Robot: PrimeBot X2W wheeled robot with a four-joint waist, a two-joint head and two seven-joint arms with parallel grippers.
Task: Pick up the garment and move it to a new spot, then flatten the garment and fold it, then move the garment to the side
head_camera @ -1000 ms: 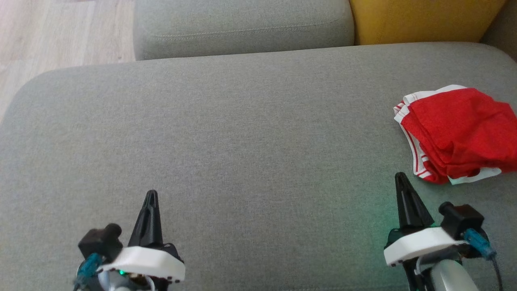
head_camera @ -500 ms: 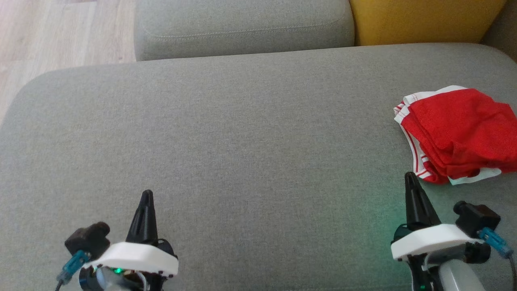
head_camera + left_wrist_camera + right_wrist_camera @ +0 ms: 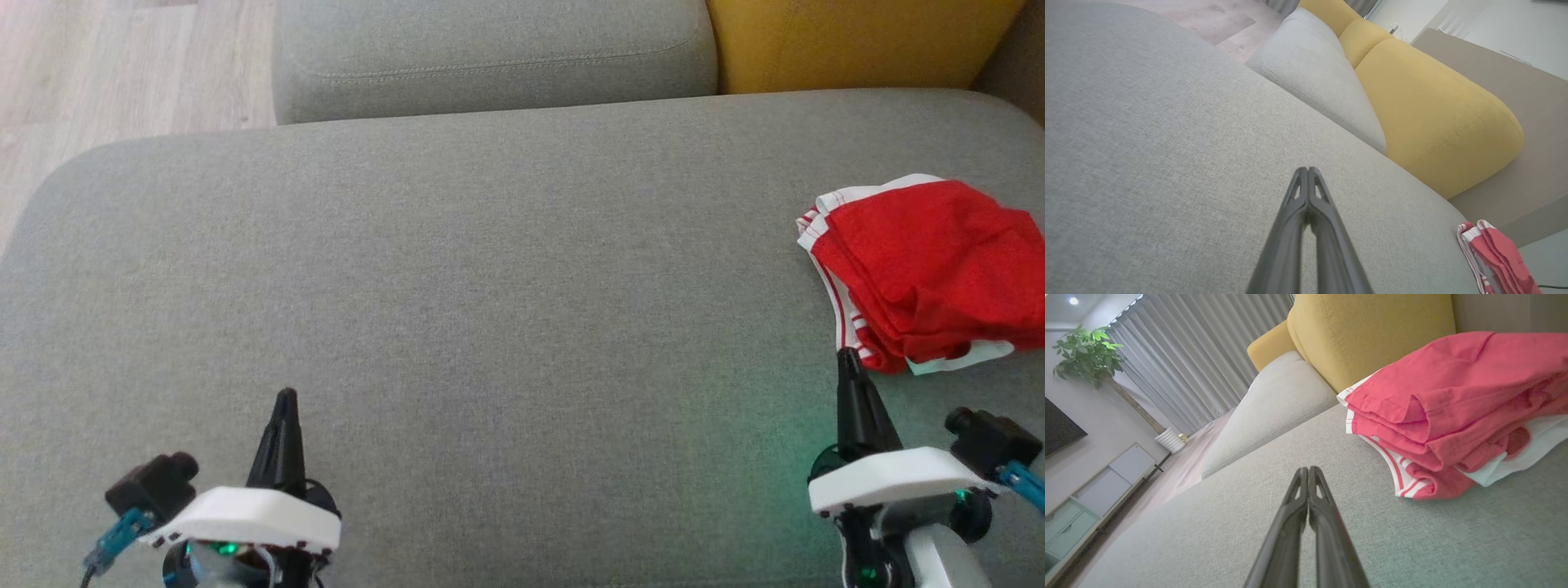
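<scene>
Red fabric garment with white striped trim (image 3: pixel 931 261) lies in folded layers at right edge of grey woven sofa seat (image 3: pixel 490 286); right gripper (image 3: pixel 849 361) has shifted rightward, tip now near its front corner; left gripper (image 3: pixel 285 400) drifted leftward; both pairs of fingers (image 3: pixel 1290 522) closed, empty; fits approach for pickup or parting after set-aside.

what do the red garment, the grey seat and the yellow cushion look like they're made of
Garment: soft matte knit, likely cotton or a blend; it creases in limp folds, with stitched hems and white striped trim.
Seat: coarse woven upholstery, matte; a fine heathered weave shows.
Yellow cushion: similar woven fabric, matte, with a visible grain and seam.
</scene>
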